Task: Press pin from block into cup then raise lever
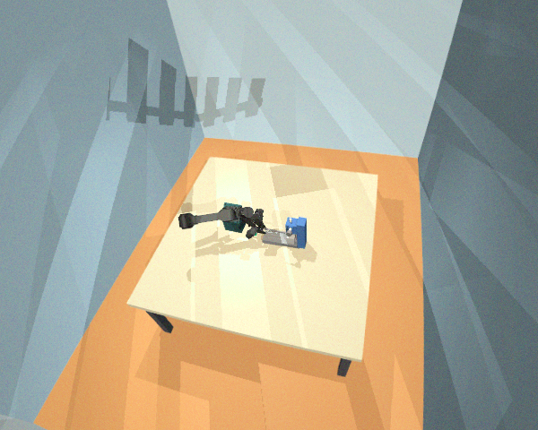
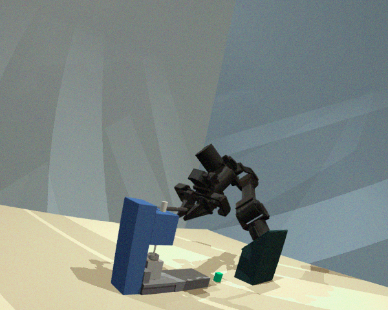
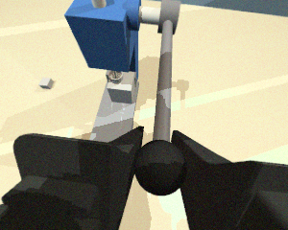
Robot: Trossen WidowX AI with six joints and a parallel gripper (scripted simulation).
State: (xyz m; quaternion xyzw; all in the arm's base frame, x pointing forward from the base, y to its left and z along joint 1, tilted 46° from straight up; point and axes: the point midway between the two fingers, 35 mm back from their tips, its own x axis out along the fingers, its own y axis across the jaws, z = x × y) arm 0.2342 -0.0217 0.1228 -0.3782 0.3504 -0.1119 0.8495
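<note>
From where I stand, the blue press (image 1: 300,231) (image 2: 134,247) (image 3: 106,38) is on the pale desk (image 1: 241,287) (image 2: 63,233) (image 3: 221,62), approx 3 o'clock of the dark green arm base (image 1: 233,224) (image 2: 260,256) in the top view. The gripper (image 1: 264,229) (image 2: 184,215) (image 3: 157,133) is clamped on the lever's round black knob (image 3: 160,168), one finger per side. In the wrist view, the grey lever (image 2: 176,208) (image 3: 164,86) runs from the knob to abt 12 o'clock, meeting the hub (image 3: 169,18) beside the press head. The light grey block (image 2: 154,268) (image 3: 122,92) sits upright on the press bed (image 1: 278,238) (image 2: 194,278) (image 3: 110,126), under the head, w/ a round ring (image 2: 153,256) (image 3: 115,76) at its top. A thin rod (image 2: 154,249) spans b/w head & ring in the ext. view; can't tell the pin's exact alignment. A pale peg (image 2: 163,206) (image 3: 100,2) sticks up from the head. Also in the ext. view, a small green cube (image 2: 218,276) lies near the bed's end, approx 3 o'clock of the block; in the wrist view, a small grey cube (image 3: 46,82) lies at abt 9 o'clock of the block, well apart.
</note>
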